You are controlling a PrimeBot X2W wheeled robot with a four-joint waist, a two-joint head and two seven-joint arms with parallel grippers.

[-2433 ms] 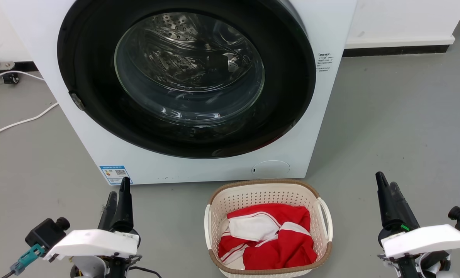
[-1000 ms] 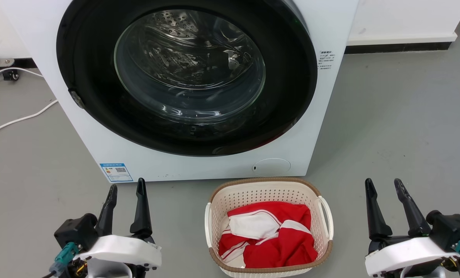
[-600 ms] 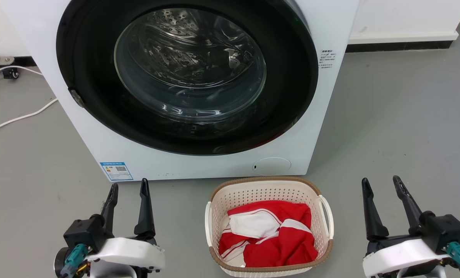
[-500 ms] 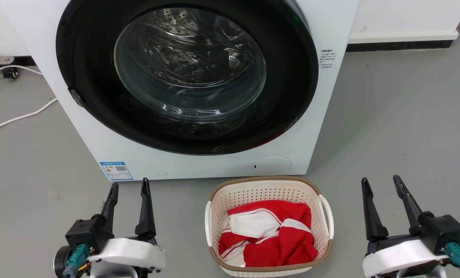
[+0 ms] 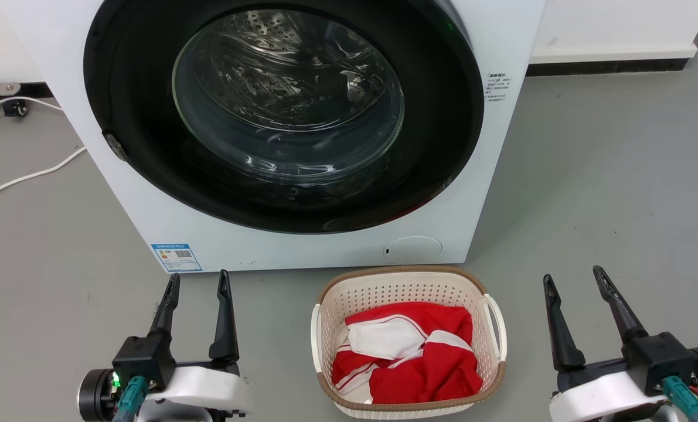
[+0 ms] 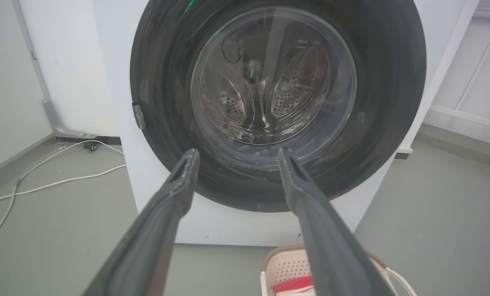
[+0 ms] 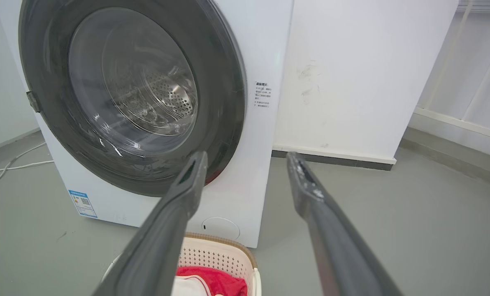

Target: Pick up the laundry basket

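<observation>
Head view: laundry basket (image 5: 395, 290) before washer (image 5: 287, 117)

laundry basket (image 5: 407, 290): matt perforated plastic | washer door (image 5: 287, 99): glossy glass | drum (image 6: 298, 82): shiny metal | floor (image 5: 606, 176): smooth matt

Top of the washer (image 5: 516, 176) past your head view's edge, print on its blue sticker (image 5: 176, 257) too small to read, floor of the basket (image 5: 404, 293) hidden under red-and-white cloth (image 5: 425, 375).

**Head count by the washer**

Two tools: left tool (image 5: 199, 275) and right tool (image 5: 571, 273), two dark fingers (image 5: 225, 316) each, four in all. Between them, one laundry basket (image 5: 395, 290) holding one red-and-white cloth bundle (image 5: 419, 363). Ahead of both, one washer (image 5: 149, 217).
</observation>
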